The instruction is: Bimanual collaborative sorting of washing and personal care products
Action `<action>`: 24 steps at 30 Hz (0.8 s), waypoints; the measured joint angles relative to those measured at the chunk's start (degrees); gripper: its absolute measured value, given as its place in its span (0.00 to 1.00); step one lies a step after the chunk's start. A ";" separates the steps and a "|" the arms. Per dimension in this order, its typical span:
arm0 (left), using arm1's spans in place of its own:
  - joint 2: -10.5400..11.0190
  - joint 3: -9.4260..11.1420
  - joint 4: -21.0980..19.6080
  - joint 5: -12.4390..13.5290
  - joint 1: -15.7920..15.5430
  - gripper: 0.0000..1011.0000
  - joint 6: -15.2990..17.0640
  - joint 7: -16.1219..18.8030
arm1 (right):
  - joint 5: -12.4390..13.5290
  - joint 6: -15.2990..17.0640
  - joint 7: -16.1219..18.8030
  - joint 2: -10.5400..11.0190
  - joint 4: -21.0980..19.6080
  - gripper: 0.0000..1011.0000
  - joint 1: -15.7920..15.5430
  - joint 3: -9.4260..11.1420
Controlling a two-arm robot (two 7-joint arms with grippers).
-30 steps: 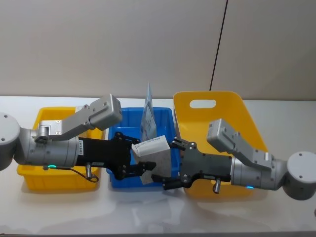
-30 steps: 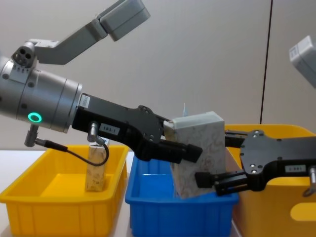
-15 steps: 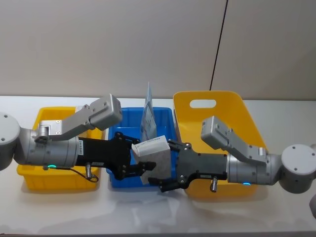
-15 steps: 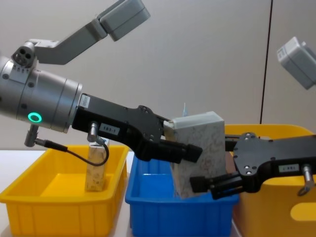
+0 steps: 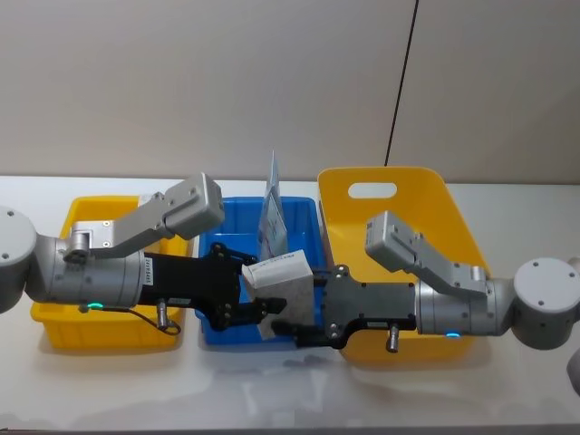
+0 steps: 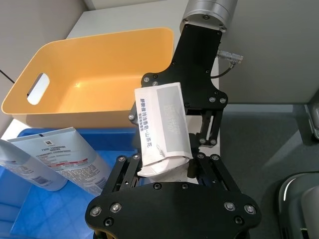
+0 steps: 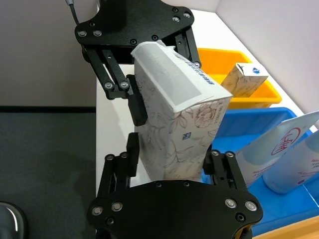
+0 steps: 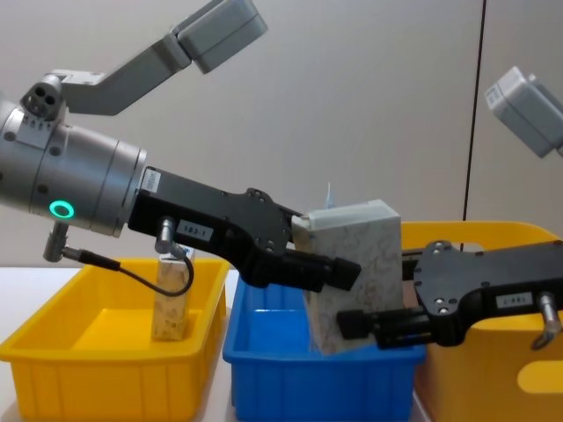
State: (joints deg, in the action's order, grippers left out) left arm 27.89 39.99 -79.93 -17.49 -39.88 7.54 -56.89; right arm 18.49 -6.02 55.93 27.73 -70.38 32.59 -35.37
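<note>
Left bin: a small yellow plastic bin holds one cream speckled carton standing upright, which looks already sorted
Left gripper: the left gripper pinches the upper part of a second cream speckled carton with a pale grey-white top, holding it tilted in the air above the near edge of the middle bin
Middle bin: a blue plastic bin holds pale blue-white squeeze tubes standing on end behind the held carton
Right gripper: the right gripper has its jaws spread to either side of the held carton's lower part; I cannot tell whether the pads touch it
Right tub: a large yellow plastic tub with a handle slot lies empty
Progress: partway, I judge; the hand-over is in the middle, with the right grasp, the left release and the placing left to do
</note>
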 joint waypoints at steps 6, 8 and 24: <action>-0.01 0.00 0.00 0.00 0.00 0.39 0.00 -0.04 | 0.11 0.30 0.31 0.04 0.05 0.54 0.22 -0.17; -0.01 0.00 0.00 0.00 0.00 0.39 0.00 -0.05 | 0.13 0.35 0.39 0.05 0.06 0.51 0.25 -0.21; -0.01 0.00 0.00 -0.01 0.00 0.39 0.00 0.01 | 0.25 0.61 0.75 0.08 0.12 0.40 0.40 -0.40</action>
State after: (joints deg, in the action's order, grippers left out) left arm 27.88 40.00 -79.93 -17.49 -39.88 7.54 -56.88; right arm 18.74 -5.41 56.69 27.81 -70.26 32.99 -35.77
